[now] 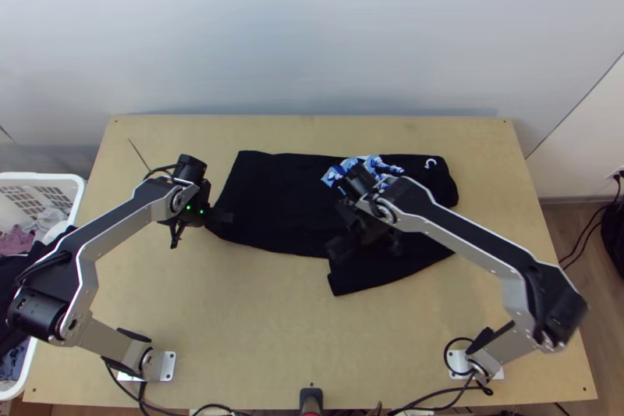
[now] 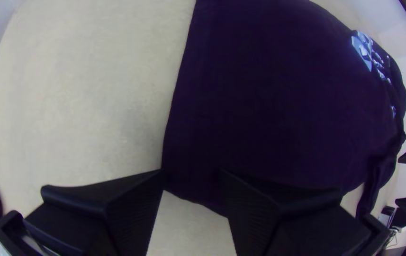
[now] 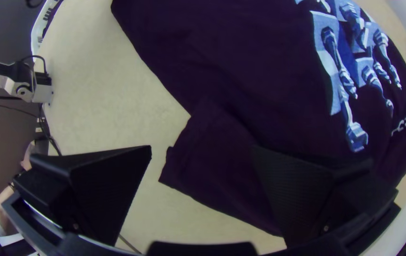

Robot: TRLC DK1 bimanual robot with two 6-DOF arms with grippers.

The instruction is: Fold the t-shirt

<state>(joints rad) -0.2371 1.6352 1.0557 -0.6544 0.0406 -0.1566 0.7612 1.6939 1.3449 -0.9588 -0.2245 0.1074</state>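
Observation:
The black t-shirt point(image 1: 273, 197) lies mostly flat, its blue-and-white print point(image 1: 339, 172) at the right half and a sleeve point(image 1: 351, 279) pointing to the near side. My left gripper point(image 1: 220, 217) is at the shirt's near left corner; in the left wrist view the left gripper point(image 2: 192, 178) stands open around that corner of the shirt point(image 2: 269, 95). Over the near edge by the sleeve is my right gripper point(image 1: 363, 248). In the right wrist view the right gripper point(image 3: 203, 154) is open, its fingers apart on either side of the sleeve's end point(image 3: 212, 166).
A white basket point(image 1: 74, 182) with clothes stands beyond the table's left edge. Bare wood of the table point(image 1: 257, 322) lies on the near side of the shirt. In the right wrist view a person's hand point(image 3: 4, 204) shows at the edge.

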